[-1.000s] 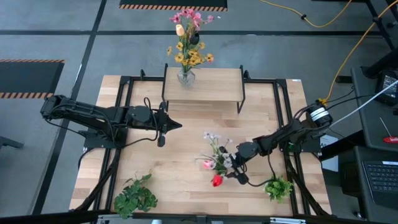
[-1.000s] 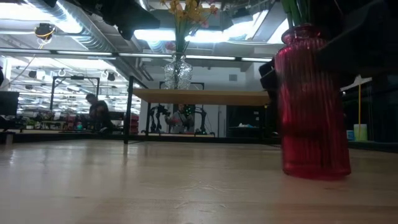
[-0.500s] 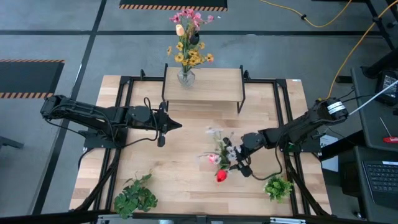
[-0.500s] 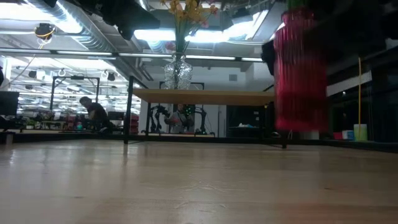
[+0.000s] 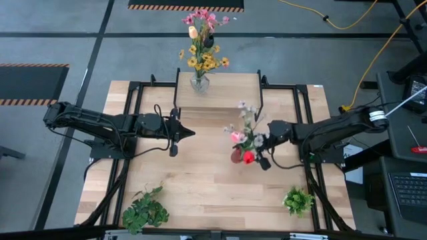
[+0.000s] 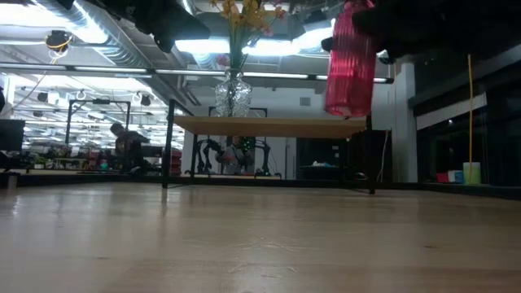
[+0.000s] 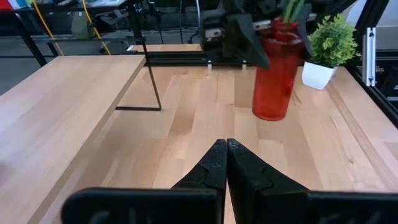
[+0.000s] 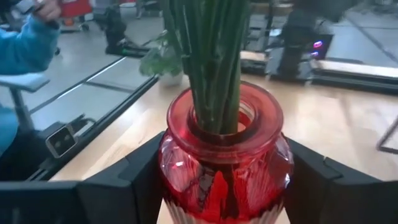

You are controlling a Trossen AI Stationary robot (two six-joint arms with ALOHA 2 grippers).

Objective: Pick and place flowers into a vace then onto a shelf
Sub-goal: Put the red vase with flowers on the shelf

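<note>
R gripper point(image 5: 259, 151) has the red vase point(image 5: 239, 155) clamped btwn its fingers at the belly, jaws spread wide round the glass. R wrist view: a finger hard against each side of the vase, just below the neck. Vase is off the table; low view shows its base hanging clear above the top, about level w/ the shelf board. High view puts it right of table centre, near the shelf's point(image 5: 227, 89) front right corner, not yet over it.

Flowers point(image 5: 244, 128) – pink, red, pale blossoms – stand in the red vase, stems bunched tight thru the neck, heads leaning toward the shelf.

Clear vase point(image 5: 199, 83) w/ yellow and pink blooms already sits on the shelf, left half near the back edge. Right half of the board is bare.

L gripper point(image 5: 192, 133) waits left of table centre, fingers pinched shut, holding nothing.

Handling, my read: ribbed glass, rigid, prob. slick and breakable; likely fairly heavy for its size. Tall stems make it top-heavy, so keep upright, no quick swings. Belly grip below the neck looks right – widest firm part. Stems thin, bendy: don't grab those. Set down flat; a base corner catching the shelf edge could tip it.

Two green leafy plants point(image 5: 145, 210) near the table's front edge, out of the way.
</note>
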